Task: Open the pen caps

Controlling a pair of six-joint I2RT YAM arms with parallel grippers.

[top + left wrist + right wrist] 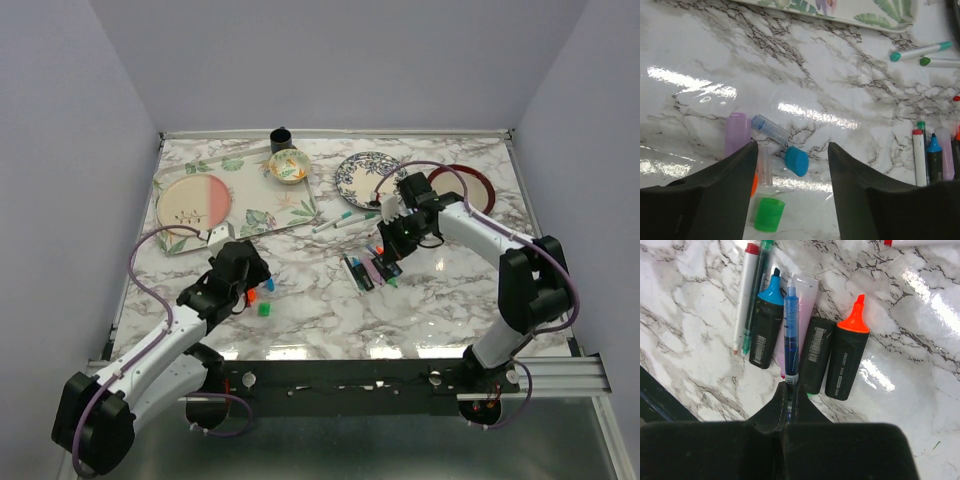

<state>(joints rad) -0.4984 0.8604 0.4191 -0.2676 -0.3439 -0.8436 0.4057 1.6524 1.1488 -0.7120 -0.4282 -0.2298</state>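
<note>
- Your left gripper (792, 148): jaws spread, straddling the blue cap (796, 160); green cap (769, 214) at 6 o'clock, both on the desk (715, 60).
- Your right gripper (790, 390): jaws pinching a thin blue pen (791, 330), tip toward 12 o'clock.

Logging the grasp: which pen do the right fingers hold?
The thin blue pen: its end is clamped between the shut fingers, while the black highlighters lie loose beside it.

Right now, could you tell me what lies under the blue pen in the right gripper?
A lilac marker lies beneath the blue pen, beside the blue-tipped highlighter. Its middle is covered by the pen.
</note>
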